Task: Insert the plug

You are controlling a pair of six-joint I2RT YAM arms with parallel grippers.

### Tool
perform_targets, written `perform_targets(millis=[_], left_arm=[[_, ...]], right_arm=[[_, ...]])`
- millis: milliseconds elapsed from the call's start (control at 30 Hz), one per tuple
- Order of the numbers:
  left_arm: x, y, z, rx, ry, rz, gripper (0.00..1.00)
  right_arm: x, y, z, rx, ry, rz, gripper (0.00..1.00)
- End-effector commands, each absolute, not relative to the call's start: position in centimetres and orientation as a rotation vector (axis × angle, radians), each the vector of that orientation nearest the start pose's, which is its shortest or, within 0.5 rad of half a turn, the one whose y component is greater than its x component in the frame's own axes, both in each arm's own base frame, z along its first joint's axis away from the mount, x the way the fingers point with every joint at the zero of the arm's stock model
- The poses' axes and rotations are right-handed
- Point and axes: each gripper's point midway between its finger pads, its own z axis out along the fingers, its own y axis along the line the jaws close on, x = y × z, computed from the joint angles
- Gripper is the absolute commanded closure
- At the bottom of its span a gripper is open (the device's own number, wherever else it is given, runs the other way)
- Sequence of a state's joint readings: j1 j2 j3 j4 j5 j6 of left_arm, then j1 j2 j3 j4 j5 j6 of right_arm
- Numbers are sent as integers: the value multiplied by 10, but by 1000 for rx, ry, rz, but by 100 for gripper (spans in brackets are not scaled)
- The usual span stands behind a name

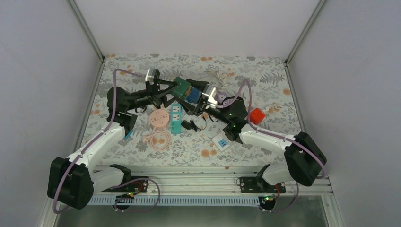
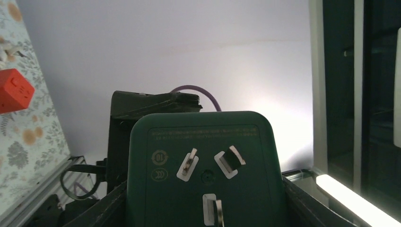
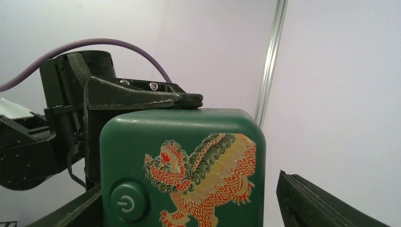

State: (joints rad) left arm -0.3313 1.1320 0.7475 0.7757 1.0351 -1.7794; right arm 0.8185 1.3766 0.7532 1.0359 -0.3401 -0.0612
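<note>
Left claw [image 1: 176, 87], top view: clamped on the green plug [image 1: 181, 84], which is raised over the desk [image 1: 265, 94] toward its far edge. The right claw [image 1: 191, 93] sits at the plug's right side. Left wrist view: three prongs [image 2: 189, 164] face the camera. Right wrist view: the right claw's fingers [image 3: 312, 208] straddle the plug with a gap, wide and not gripping.

Bright diffuse light, sharp close-ups (glare patch on wall [image 2: 288, 113])

Matt dark-green plastic plug [image 2: 203, 142], bright bare-metal prongs [image 2: 189, 163]; smooth floral-print table covering [image 1: 267, 82].
</note>
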Motion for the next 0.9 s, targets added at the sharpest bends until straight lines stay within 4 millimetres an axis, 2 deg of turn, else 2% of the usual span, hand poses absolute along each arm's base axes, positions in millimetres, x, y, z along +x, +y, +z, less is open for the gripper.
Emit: perform_targets(millis=[0, 100, 233, 300, 367, 467, 533, 633, 700, 733, 867], left_arm=[[227, -232, 409, 31, 1716, -2305, 47], [227, -233, 406, 20, 1738, -2302, 47], [226, -233, 402, 3, 1749, -2309, 47], [226, -233, 401, -1, 1753, -2309, 47], [226, -233, 401, -6, 1752, -2313, 47], [224, -231, 404, 1, 1716, -2333, 46], [224, -231, 403, 14, 1710, -2331, 35], [227, -232, 395, 26, 1725, -2290, 15], [233, -232, 385, 43, 1756, -2209, 4], [239, -232, 376, 34, 1791, -2157, 1], [269, -220, 338, 20, 1912, -1860, 0]], right_arm=[[238, 349, 402, -776, 790, 844, 21], [235, 352, 408, -790, 757, 856, 26], [234, 357, 410, -815, 758, 871, 19], [236, 360, 410, -830, 781, 874, 19], [238, 360, 410, -824, 789, 871, 26], [247, 360, 410, -797, 836, 861, 45], [253, 359, 410, -772, 876, 854, 52], [264, 351, 408, -711, 955, 835, 53], [282, 348, 400, -660, 1105, 808, 54], [295, 343, 396, -617, 1188, 785, 54], [331, 315, 361, -511, 1496, 719, 56]])
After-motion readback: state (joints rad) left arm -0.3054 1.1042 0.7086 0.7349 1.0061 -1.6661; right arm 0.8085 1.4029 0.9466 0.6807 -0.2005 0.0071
